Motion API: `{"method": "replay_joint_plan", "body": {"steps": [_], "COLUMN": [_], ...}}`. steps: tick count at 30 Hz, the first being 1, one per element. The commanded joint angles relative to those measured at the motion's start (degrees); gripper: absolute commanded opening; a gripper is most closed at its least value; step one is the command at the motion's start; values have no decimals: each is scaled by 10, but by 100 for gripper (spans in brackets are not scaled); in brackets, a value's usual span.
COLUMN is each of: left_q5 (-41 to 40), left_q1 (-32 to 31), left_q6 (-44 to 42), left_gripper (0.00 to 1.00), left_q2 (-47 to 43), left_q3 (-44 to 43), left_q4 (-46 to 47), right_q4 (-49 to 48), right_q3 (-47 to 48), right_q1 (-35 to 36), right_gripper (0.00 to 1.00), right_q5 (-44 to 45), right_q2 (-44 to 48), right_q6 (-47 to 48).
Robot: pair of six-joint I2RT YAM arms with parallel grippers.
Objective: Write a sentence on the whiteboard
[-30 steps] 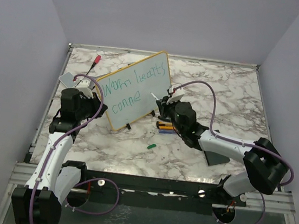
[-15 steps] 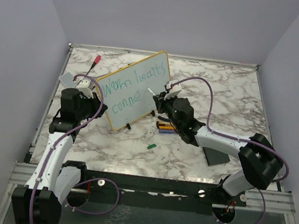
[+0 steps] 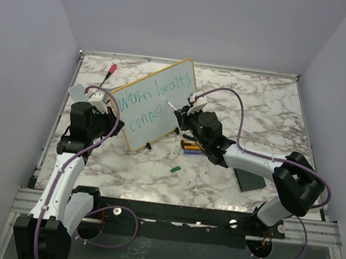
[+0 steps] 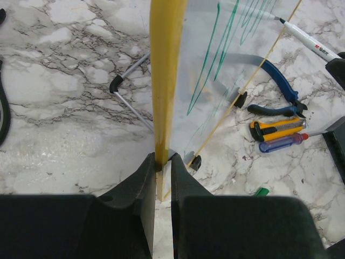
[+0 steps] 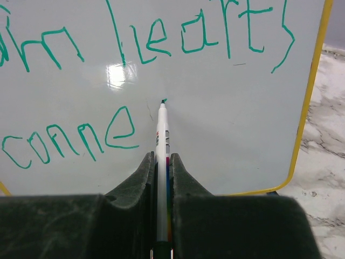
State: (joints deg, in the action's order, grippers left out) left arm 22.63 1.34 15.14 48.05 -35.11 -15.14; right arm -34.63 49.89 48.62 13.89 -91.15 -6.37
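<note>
While my left gripper [image 4: 163,162] is clamped on the yellow edge of the whiteboard [image 4: 164,81], which its wrist view shows only edge-on, my right gripper [image 5: 161,162] is closed on a marker [image 5: 161,129] whose tip meets the board just ahead of my fingers. The right wrist view lets me read the sentence [image 5: 156,43]: "hearts" above the tip, "conne" to its left. The left wrist view shows blue pliers [image 4: 280,89], a yellow knife [image 4: 275,128] and a screwdriver [image 4: 280,143] beyond the board, to the right of my left fingers.

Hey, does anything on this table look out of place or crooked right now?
Nothing looks spilled or broken. A small green cap lies loose on the table in front of the whiteboard. The board stands skewed to the table's edges, its yellow frame pinched by the left end effector.
</note>
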Motion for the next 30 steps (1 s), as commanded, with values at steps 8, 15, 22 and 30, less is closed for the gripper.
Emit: {"method": "replay_joint_plan", "body": {"steps": [8,15,22,30], "left_q5": [-14,-13,-14,-13], "left_q1": [-2,-2,-3,-3], "left_q6": [0,0,0,1], "left_gripper": [0,0,0,0], "left_q2": [-5,-3,-3,-2], "left_q3": [-4,-4,-4,-4], "left_q4": [4,4,5,4], "right_q4": [-5,-4,6,29], "right_q3": [-11,-28,-41,-34], "right_q1": [2,5,7,7], "right_gripper": [1,1,1,1], "right_q5": [-57,-54,-41,13], "right_q2": [-10,-11,-10,-10], "right_q6": [-14,-32,-32,-29]}}
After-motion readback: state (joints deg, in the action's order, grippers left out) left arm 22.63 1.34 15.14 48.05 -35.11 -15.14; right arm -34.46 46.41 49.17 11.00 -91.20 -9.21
